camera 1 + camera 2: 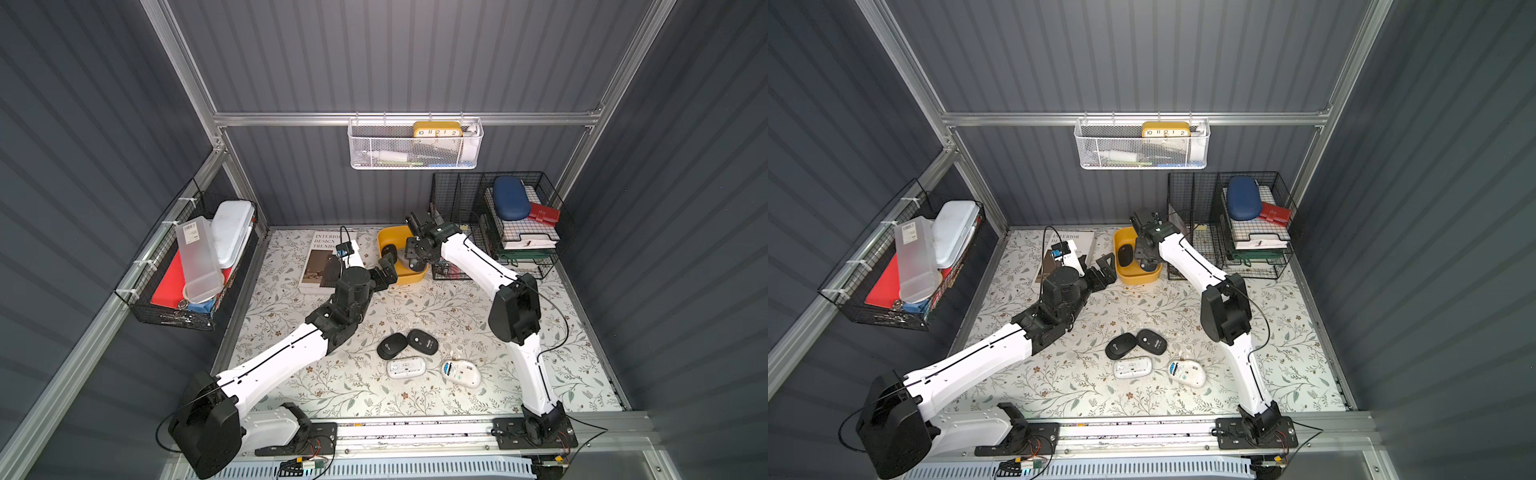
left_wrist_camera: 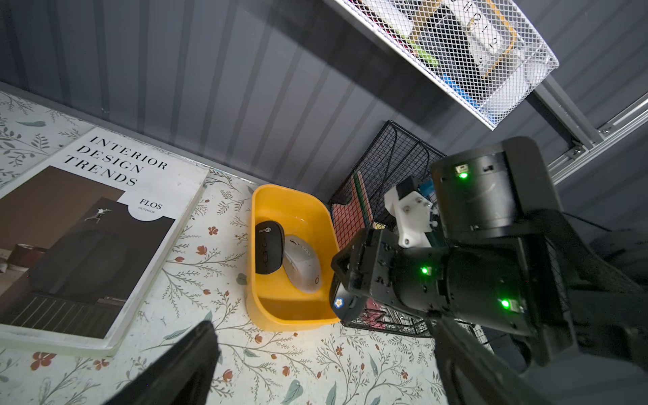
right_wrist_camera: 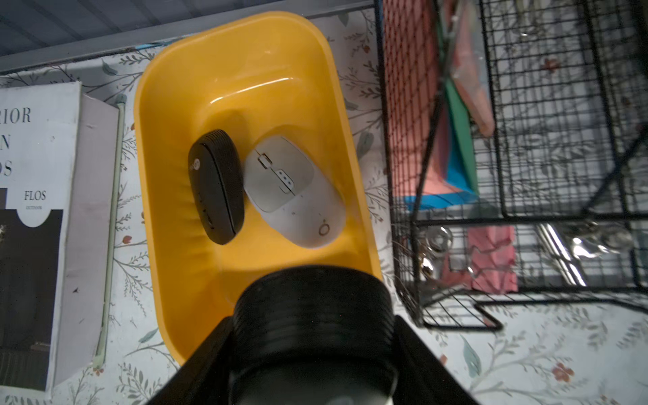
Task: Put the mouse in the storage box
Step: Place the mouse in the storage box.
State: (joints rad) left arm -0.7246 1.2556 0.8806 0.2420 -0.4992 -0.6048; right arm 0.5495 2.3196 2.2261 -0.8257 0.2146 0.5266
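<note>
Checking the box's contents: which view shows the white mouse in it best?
Right wrist: the white mouse lies whole and unblocked in the box, beside a black mouse. Left wrist shows it at a slant. In both top views the right arm hides it.

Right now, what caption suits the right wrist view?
The right end effector holds a dark mouse over the storage box containing a black mouse and a white mouse.

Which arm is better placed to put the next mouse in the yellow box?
Right. The right gripper holds a black mouse over the storage box; the left gripper stands open and empty beside it.
</note>
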